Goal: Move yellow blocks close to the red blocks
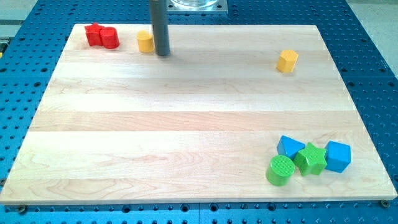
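My tip [163, 53] sits just right of the yellow cylinder [145, 42], near the red blocks [102, 36] at the counter's [186, 112] top-left. The end effector is a bare rod (nothing to grip). The far yellow block [286, 61] looks light and slippery; push its right face, open counter between.

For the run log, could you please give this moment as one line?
my tip right of yellow cylinder | red blocks further left | yellow hexagonal block far right

Two blue blocks [290, 147] [338, 155], green star [311, 158] and green cylinder [280, 170] cluster on the wooden board [186, 124].
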Controlling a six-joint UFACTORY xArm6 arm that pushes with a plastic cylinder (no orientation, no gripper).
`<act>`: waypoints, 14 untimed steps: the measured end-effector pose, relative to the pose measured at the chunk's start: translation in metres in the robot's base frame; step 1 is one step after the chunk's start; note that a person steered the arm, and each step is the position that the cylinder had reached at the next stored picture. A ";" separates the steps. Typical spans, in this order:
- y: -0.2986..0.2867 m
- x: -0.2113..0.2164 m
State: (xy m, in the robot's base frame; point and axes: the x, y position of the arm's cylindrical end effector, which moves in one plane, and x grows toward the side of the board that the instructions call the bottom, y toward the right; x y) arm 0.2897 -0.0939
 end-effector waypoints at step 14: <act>0.291 0.026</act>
State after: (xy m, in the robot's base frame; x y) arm 0.3161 0.1973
